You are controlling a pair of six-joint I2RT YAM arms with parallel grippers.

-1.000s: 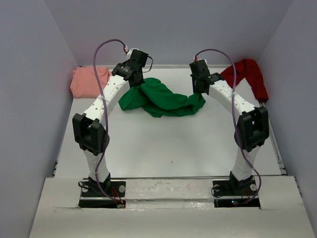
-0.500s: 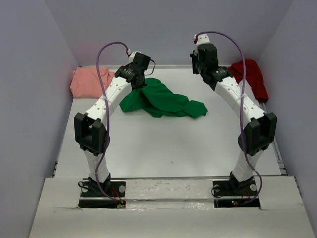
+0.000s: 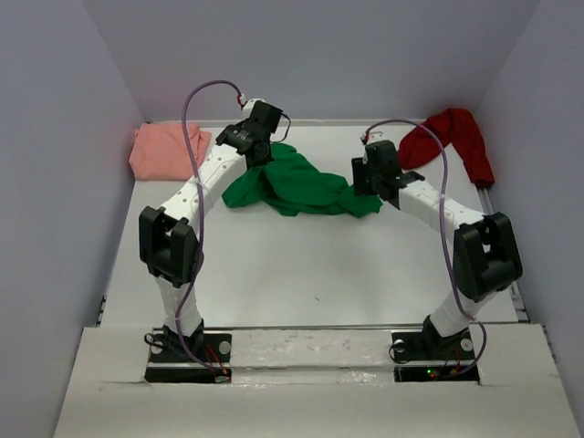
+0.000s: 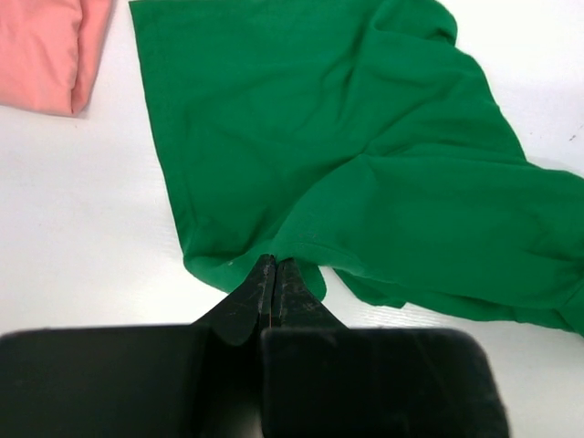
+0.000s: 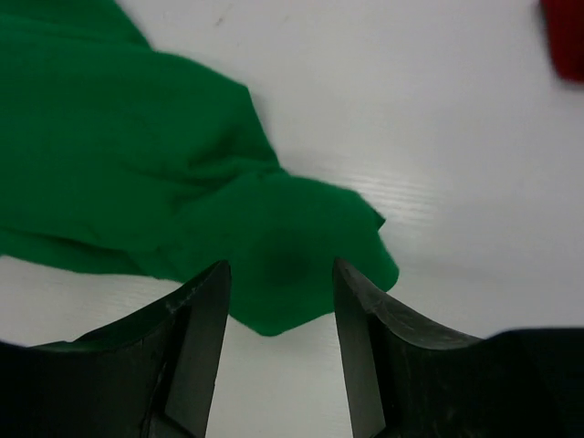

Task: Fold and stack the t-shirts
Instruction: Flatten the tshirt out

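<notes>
The bright green t-shirt lies crumpled at the back middle of the table. My left gripper is shut on its left hem, the cloth bunching at the closed tips. My right gripper hovers open just over the shirt's right corner, which shows between the two fingers with nothing gripped. The salmon-pink t-shirt sits folded at the back left and shows in the left wrist view. The dark red t-shirt lies heaped at the back right.
Grey walls close in the white table on the left, back and right. The arm bases stand at the near edge. A red edge of the dark red t-shirt shows in the right wrist view.
The right arm rose away toward the back wall, then came down over the green shirt's right corner with its jaws now open. The left gripper stayed shut and shifted slightly right.
</notes>
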